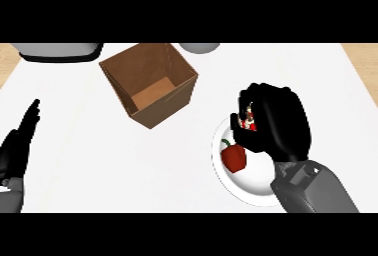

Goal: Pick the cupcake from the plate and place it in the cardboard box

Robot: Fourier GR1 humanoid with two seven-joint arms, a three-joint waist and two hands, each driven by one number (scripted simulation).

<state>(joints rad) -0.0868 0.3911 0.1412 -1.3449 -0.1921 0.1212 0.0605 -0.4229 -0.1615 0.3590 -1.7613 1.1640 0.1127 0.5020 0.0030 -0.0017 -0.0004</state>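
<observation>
My right hand is curled round the cupcake, of which only a small red and white patch shows between the fingers and thumb. The hand hangs over the upper part of the white plate. The open cardboard box stands up and to the left of that hand, a short gap away, its inside bare. My left hand rests open at the left edge with its fingers pointing up.
A red bell pepper lies on the plate just below the right hand. A grey and black appliance sits at the back left. A grey round object shows at the back edge behind the box.
</observation>
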